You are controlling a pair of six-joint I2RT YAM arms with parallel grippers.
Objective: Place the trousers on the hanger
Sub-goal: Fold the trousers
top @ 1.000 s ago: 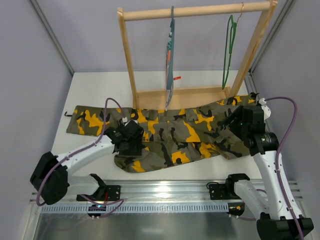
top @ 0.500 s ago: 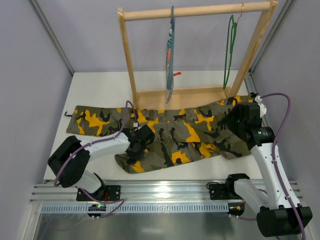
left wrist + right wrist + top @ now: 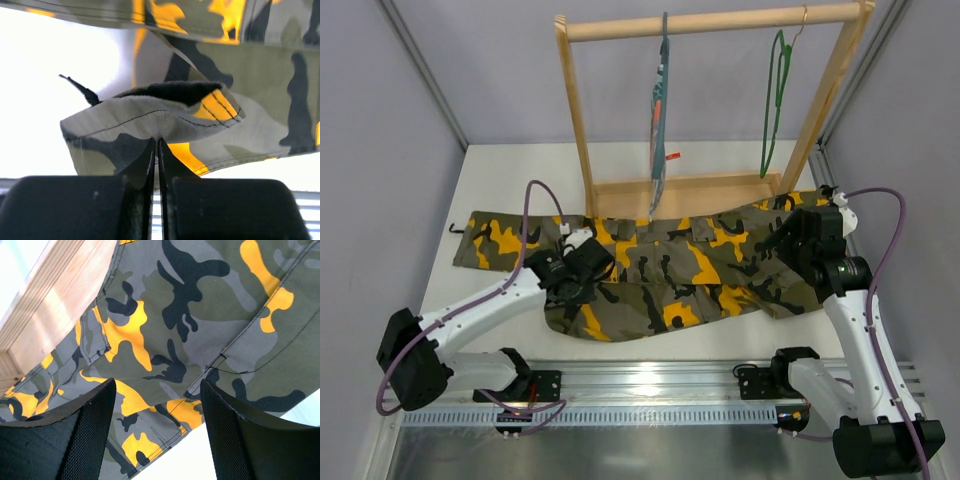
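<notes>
Clamping the soft, limp trousers (image 3: 150,117) by their sturdier stitched hem, centre-left, the left gripper (image 3: 156,142) pinches tight; the right gripper (image 3: 155,390) gapes above them, mid-right.

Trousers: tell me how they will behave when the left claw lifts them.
Likely floppy: the trousers fold softly where the left claw pinches them. Probably they will drape and trail, since most cloth lies spread across the table.

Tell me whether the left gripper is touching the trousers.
Touching. Left wrist view: the left gripper is shut on a raised fold of the camouflage trousers.
</notes>
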